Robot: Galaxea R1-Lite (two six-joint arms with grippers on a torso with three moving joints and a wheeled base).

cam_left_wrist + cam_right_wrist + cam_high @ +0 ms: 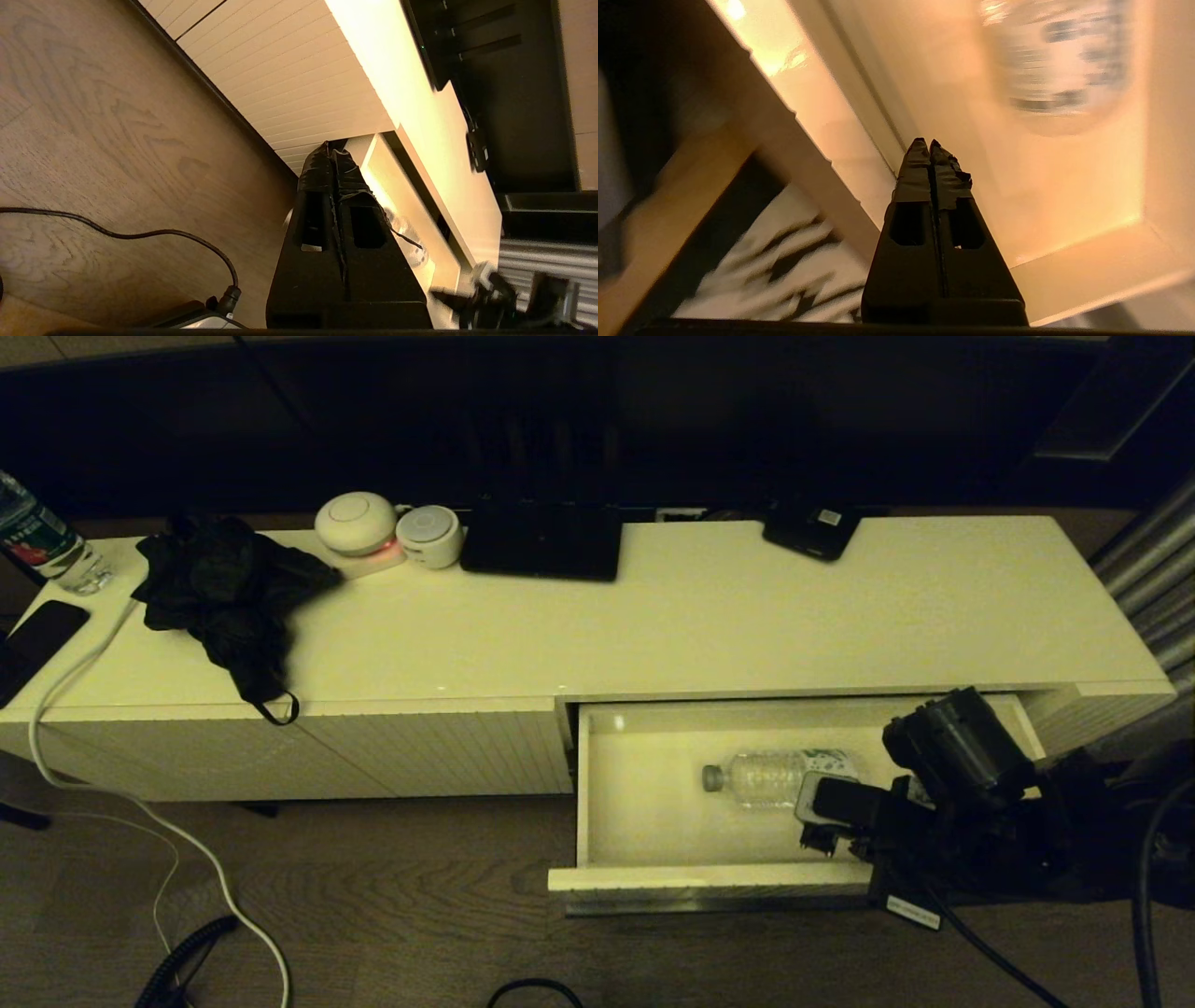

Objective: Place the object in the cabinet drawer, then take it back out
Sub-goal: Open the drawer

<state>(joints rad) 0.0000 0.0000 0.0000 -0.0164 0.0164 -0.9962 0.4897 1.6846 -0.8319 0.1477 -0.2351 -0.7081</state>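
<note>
Inside drawer (597,784) (open): bottle (775,777).

head camera high, facing down at cabinet drawer (653,882), both wrist cameras close, low, sharing its interior

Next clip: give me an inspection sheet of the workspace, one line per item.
Surface: pale cabinet top.
Job's things: bottle lying on its side in the open drawer.
Clutter: black cloth, two round devices, second bottle, phone.
Grippers: right gripper shut, empty, at the drawer; left gripper shut, low by the cabinet front.
Cables: white cable trailing to the floor.
Surroundings: wood floor.
</note>
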